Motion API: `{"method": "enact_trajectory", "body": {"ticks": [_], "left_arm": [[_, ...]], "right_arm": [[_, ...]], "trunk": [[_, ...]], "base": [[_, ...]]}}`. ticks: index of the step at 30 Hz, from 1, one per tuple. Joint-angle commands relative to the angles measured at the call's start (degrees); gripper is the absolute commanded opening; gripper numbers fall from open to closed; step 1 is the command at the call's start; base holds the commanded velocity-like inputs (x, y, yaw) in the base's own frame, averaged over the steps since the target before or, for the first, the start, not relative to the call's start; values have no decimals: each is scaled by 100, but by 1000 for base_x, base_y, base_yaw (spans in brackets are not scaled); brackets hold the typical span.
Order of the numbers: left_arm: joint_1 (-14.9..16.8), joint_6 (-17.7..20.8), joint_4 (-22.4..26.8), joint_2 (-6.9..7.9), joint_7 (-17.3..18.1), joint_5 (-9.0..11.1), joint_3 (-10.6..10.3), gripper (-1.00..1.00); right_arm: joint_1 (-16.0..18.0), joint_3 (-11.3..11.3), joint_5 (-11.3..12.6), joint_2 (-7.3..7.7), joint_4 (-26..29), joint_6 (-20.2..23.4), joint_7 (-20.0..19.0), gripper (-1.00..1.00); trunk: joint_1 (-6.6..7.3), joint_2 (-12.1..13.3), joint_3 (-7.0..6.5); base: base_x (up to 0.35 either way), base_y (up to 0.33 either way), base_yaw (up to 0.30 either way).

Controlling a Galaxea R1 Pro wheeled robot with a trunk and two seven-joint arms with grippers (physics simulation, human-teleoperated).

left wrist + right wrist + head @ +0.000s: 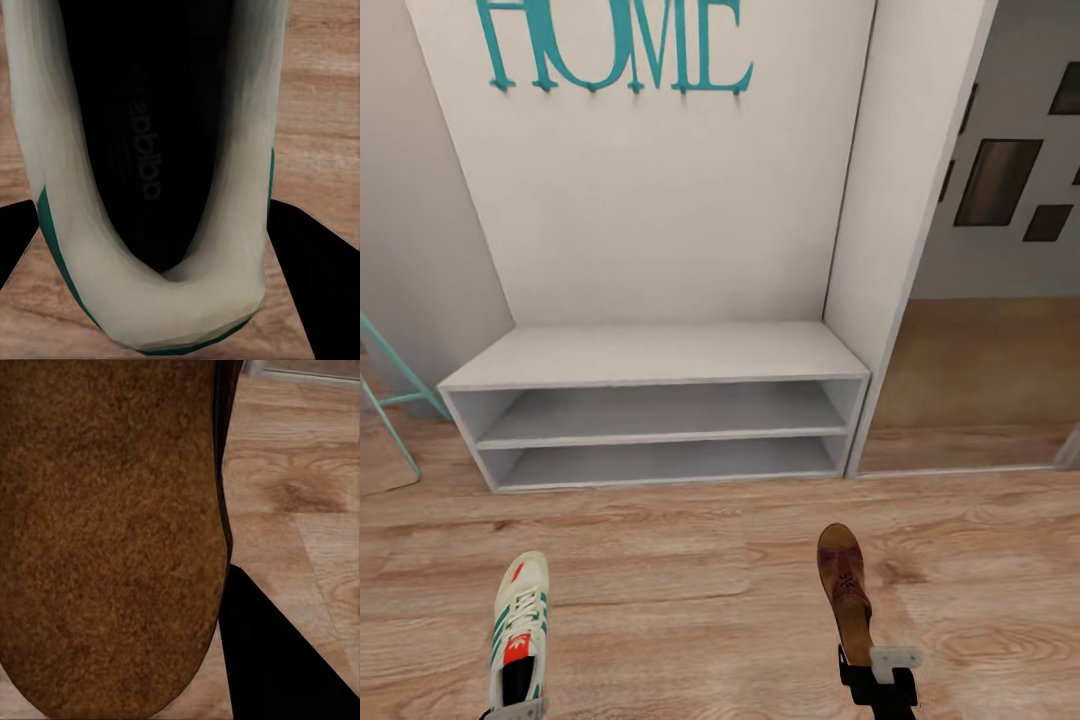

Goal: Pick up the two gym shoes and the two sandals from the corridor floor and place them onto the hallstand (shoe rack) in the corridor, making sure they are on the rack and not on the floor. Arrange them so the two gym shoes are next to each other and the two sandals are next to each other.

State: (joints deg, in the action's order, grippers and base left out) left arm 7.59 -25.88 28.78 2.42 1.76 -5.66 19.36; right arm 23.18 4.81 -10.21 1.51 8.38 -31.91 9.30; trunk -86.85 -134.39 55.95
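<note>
left gripper (512, 712) holding gym shoe (520, 625), right gripper (880, 672) holding sandal (845, 590)

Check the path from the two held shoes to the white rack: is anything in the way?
Nothing visible. Only bare wood-plank floor lies between the white-and-green sneaker, the brown sandal and the white hallstand, whose bench top and both open shelves show nothing on them.

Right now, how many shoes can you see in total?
2: a sneaker at the left claw, and a brown sandal at the right claw, both before the rack. Others may be out of frame.
</note>
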Motion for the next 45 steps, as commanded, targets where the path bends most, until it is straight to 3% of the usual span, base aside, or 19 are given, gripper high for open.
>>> {"method": "enact_trajectory", "body": {"ticks": [1,45], "left_arm": [[7,-22,-5,-5,17,-61,40,-100],[8,-51,-22,-14,17,-86,2,-100]], "right_arm": [[3,47,-46,-1,-3,-17,0,-100],[2,47,-46,-1,-3,-17,-6,-100]], "trunk": [[1,-2,1],[1,-2,-149]], "base": [[0,9,265],[0,0,265]]}}
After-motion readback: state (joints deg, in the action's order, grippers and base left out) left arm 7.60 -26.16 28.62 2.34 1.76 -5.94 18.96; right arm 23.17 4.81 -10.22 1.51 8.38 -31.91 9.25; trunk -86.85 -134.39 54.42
